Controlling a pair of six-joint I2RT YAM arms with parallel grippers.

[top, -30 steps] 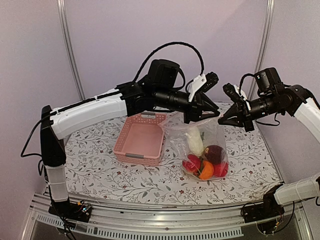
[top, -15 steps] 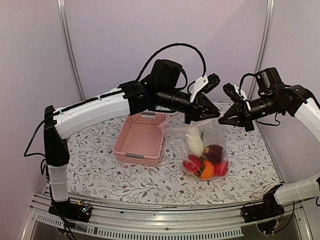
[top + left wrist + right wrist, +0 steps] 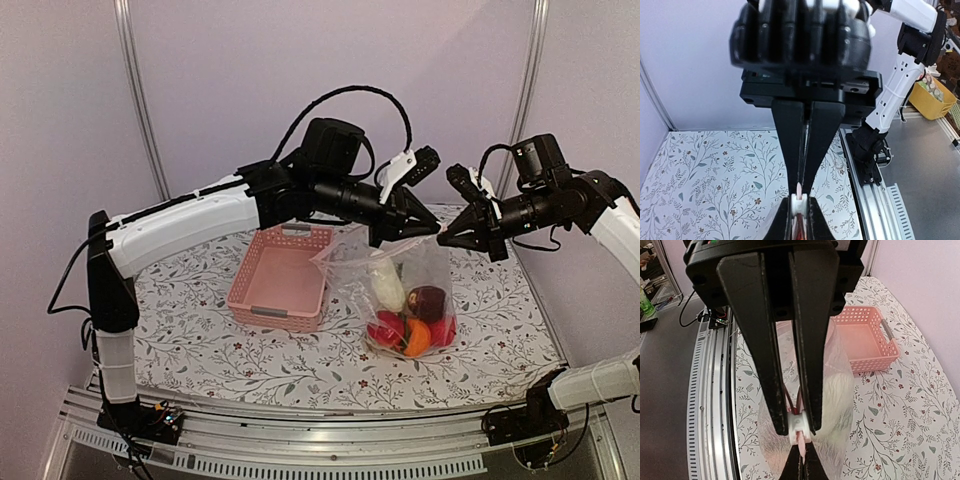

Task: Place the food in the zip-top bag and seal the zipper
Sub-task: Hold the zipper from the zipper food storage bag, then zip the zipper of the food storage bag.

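- The bag (image 3: pixel 405 272) is above the middle of the tabletop (image 3: pixel 200 320), a little to the right. It hangs upright, with its long axis about vertical. The mouth points up and the bottom hangs above the tabletop.
- The food (image 3: pixel 415 322) is all inside the bag, gathered at the bottom. A long white piece (image 3: pixel 388 285) stands almost upright on the left. A dark maroon piece (image 3: pixel 428 301) is beside it. Below them are a red piece (image 3: pixel 385 328), an orange piece (image 3: pixel 417 338) and another red piece at the right.
- The zipper (image 3: pixel 798 190) is the pale pink strip on the top edge of the bag. In the top view this edge rises from the left corner toward the right corner.
- The left end effector (image 3: pixel 430 231) comes from the left and points to the right. Its jaws are pressed together on the zipper, and the pink strip shows between the white pads.
- The right end effector (image 3: pixel 443 240) comes from the right and points to the left. Its jaws are fully closed on the zipper too, just beside the left one.
- The pink basket (image 3: pixel 280 275) stands on the tabletop just left of the bag, with nothing visible inside.
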